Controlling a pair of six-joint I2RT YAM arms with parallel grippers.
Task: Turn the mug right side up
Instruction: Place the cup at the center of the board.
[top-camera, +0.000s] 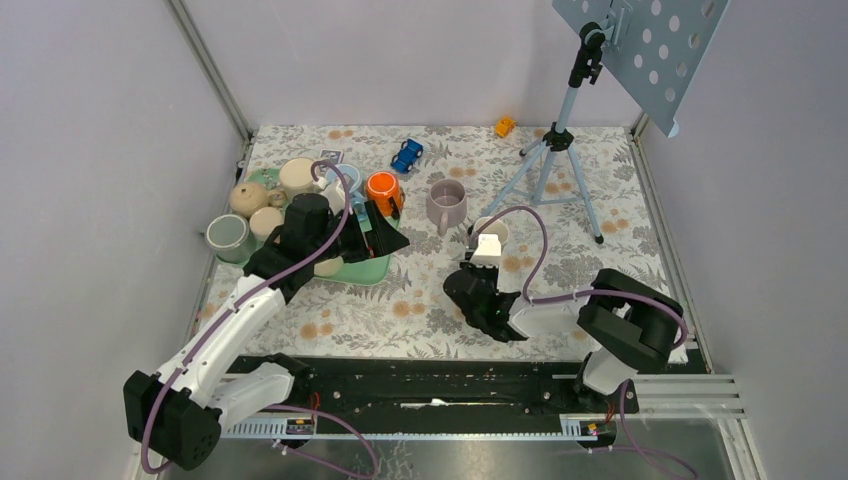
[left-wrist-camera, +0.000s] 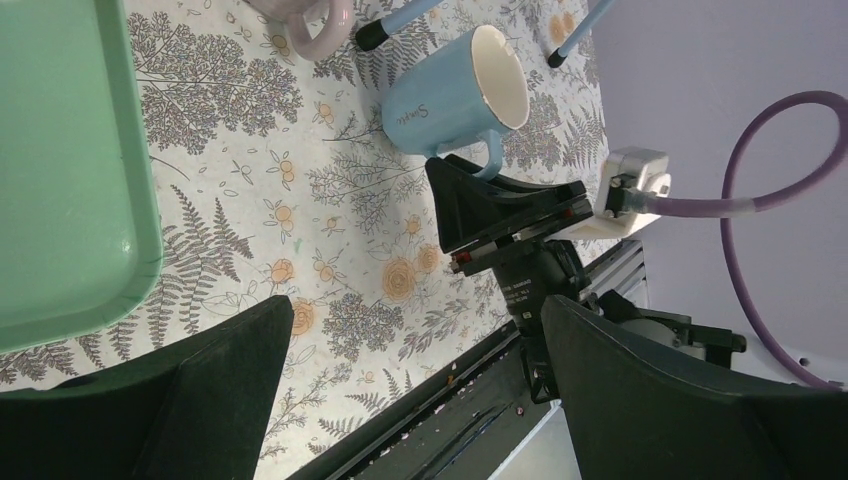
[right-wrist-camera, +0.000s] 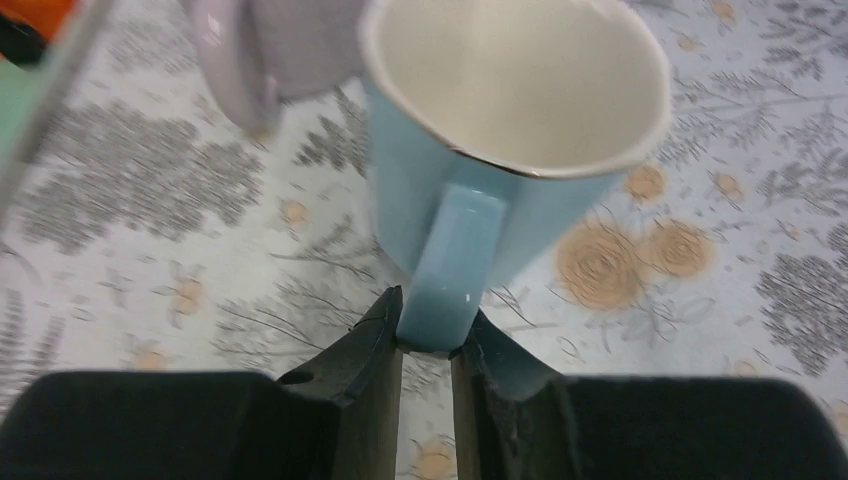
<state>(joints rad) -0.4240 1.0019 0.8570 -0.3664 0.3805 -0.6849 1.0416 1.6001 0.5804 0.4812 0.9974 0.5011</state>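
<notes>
The light blue mug (right-wrist-camera: 500, 120) with a white inside has its mouth facing up, and its base is on or just above the flowered cloth. My right gripper (right-wrist-camera: 427, 335) is shut on the lower end of its handle (right-wrist-camera: 450, 260). From above, the mug (top-camera: 490, 231) shows just past the right gripper (top-camera: 482, 262), near the table's middle. The left wrist view has the mug (left-wrist-camera: 450, 100) with the right gripper's fingers (left-wrist-camera: 500, 210) behind its handle. My left gripper (top-camera: 388, 238) hangs open and holds nothing at the green tray's right edge, away from the mug.
A lilac mug (top-camera: 446, 205) stands upright just left of and behind the blue one. The green tray (top-camera: 365, 268) at the left carries several cups, among them an orange mug (top-camera: 383, 187). A tripod (top-camera: 555, 150) stands at the back right, with a blue toy car (top-camera: 406, 155) to its left.
</notes>
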